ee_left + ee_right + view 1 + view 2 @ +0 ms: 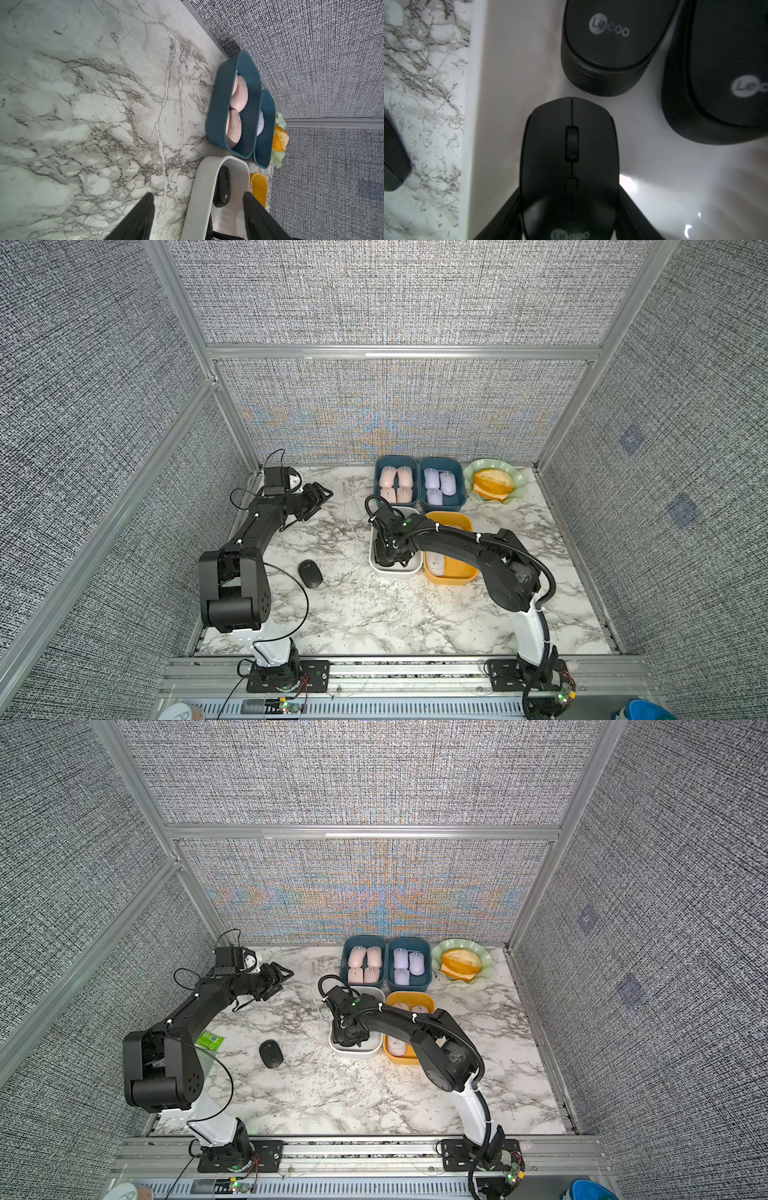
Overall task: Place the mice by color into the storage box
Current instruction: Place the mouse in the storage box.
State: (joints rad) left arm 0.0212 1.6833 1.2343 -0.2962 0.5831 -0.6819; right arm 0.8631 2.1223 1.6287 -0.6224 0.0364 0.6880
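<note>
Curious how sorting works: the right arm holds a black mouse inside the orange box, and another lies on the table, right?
Wrong box: the right gripper holds its black mouse inside the white box, per the right wrist view. The other mouse does lie on the table.

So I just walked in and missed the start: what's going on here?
The right tool grips a black mouse low inside the white bin, beside two other black mice. A loose black mouse lies on the table. The left tool hangs open and empty. Pink mice and lilac mice sit in teal bins, white mice in the yellow bin.
</note>
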